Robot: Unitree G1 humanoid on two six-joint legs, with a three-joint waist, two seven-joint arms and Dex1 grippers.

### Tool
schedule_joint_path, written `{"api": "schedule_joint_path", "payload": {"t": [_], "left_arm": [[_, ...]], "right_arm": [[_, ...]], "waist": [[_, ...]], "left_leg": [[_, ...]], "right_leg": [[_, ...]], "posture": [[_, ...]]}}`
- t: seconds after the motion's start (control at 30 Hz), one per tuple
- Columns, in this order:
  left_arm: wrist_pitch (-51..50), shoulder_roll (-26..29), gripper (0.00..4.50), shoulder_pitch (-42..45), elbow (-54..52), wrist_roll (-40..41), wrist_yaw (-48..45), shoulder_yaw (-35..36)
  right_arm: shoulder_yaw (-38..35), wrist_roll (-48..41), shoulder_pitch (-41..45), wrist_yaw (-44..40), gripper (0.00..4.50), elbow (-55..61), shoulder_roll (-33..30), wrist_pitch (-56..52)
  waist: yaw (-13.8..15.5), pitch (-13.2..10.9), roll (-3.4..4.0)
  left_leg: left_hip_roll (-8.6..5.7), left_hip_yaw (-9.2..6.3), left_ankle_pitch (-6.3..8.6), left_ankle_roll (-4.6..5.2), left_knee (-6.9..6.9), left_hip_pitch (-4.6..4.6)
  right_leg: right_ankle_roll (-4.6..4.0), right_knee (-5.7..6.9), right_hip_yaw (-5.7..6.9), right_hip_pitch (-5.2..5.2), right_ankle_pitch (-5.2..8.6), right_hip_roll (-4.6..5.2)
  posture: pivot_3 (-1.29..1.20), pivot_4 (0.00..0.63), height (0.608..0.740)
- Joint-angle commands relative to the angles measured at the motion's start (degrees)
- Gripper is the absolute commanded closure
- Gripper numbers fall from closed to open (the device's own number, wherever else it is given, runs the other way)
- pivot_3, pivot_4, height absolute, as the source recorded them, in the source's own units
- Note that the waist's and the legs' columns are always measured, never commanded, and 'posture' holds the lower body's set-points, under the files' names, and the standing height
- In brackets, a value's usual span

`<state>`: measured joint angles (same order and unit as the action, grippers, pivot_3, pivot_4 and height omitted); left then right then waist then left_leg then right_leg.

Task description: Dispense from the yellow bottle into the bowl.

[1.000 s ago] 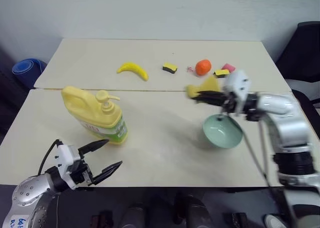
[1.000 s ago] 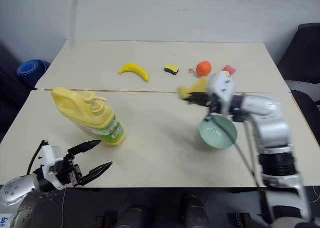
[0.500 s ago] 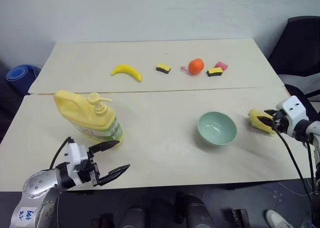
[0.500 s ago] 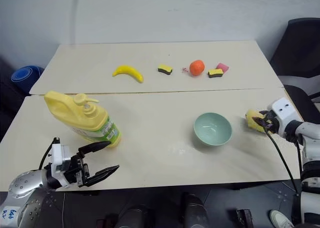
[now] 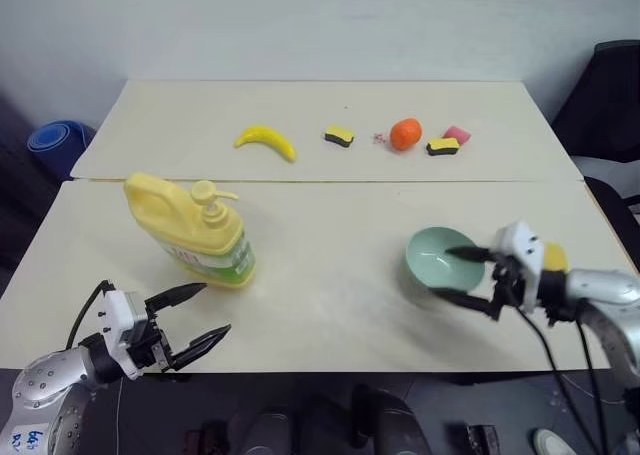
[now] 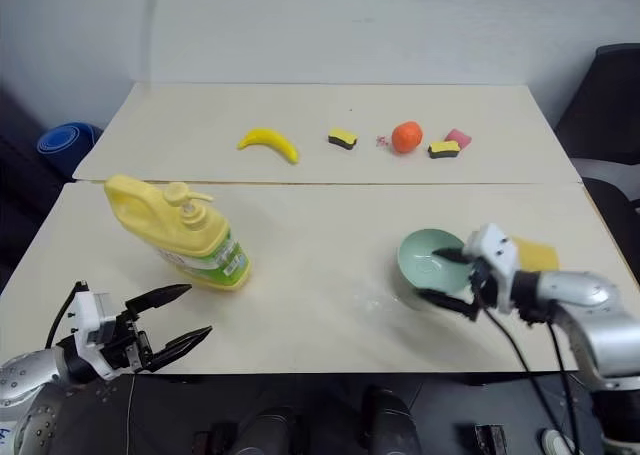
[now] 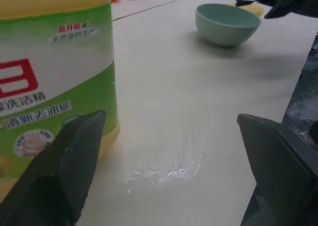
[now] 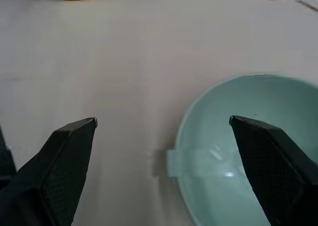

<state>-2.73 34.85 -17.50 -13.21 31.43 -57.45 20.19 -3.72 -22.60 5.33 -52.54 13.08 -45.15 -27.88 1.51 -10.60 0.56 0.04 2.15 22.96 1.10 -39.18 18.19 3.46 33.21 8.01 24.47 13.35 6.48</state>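
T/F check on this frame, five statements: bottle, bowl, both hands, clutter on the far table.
1. The yellow bottle stands upright on the table. True.
2. The right hand is shut on a sponge. False: it is open at the bowl, and the yellow sponge lies on the table behind it.
3. The left hand grips the bottle's handle. False: it is open and apart from the bottle, near the table's front edge.
4. A banana and an orange fruit lie on the far table. True.
5. The bowl is tipped over. False: it sits upright, mouth up.
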Motion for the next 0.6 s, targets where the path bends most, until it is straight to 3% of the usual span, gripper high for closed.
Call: {"api": "schedule_joint_path", "payload": {"t": [0.03,0.1,0.2,0.37,0.53,0.6], "left_arm": [[1.2,-0.2,0.0,-0.6,-2.2,0.0,0.3,0.7],[1.3,-0.2,0.0,-0.7,-2.4,0.0,0.4,0.6],[1.1,-0.2,0.0,-0.9,-2.7,0.4,0.7,1.0],[-3.1,0.0,0.0,-2.3,-4.5,5.6,2.5,5.2],[-12.8,3.9,0.0,-8.5,-10.9,16.8,1.5,15.1],[-15.1,4.7,0.0,-10.3,-13.0,19.5,1.8,17.7]], "right_arm": [[3.3,6.9,0.6,5.6,0.06,-1.6,1.8,3.2],[5.3,8.7,1.3,6.1,0.22,-4.1,3.4,5.3],[7.4,10.9,2.3,5.8,0.99,-7.4,4.9,8.4],[8.8,14.2,5.4,5.5,2.69,-11.4,6.2,15.1],[10.1,12.9,9.2,-3.5,4.33,-8.0,2.8,20.6],[10.5,11.9,10.3,-6.7,4.43,-6.8,1.9,20.7]], "waist": [[0.0,0.0,0.0],[-0.1,0.0,0.0],[-0.2,0.0,-0.01],[-0.3,0.0,-0.02],[-0.7,0.0,-0.07],[-0.7,-0.1,-0.05]], "left_leg": [[-0.03,0.02,0.0,0.0,0.0,0.01],[-0.06,0.04,0.0,0.01,0.0,0.01],[-0.05,0.05,-0.01,0.02,0.0,0.02],[-0.04,0.07,-0.02,0.04,0.0,0.01],[0.01,0.06,-0.02,0.04,-0.01,0.03],[0.01,0.07,-0.01,0.06,-0.02,0.05]], "right_leg": [[0.02,-0.01,-0.02,0.02,-0.01,0.0],[0.03,-0.01,-0.03,0.05,-0.02,0.01],[0.03,-0.03,-0.01,0.06,-0.02,-0.01],[0.03,-0.01,-0.02,0.05,-0.02,-0.03],[0.03,-0.01,-0.01,0.08,-0.01,-0.09],[0.03,-0.08,-0.02,0.07,-0.02,-0.09]], "posture": [[0.0,0.15,0.74],[0.0,0.15,0.74],[0.0,0.15,0.74],[0.0,0.15,0.74],[0.0,0.15,0.74],[0.0,0.15,0.74]]}}
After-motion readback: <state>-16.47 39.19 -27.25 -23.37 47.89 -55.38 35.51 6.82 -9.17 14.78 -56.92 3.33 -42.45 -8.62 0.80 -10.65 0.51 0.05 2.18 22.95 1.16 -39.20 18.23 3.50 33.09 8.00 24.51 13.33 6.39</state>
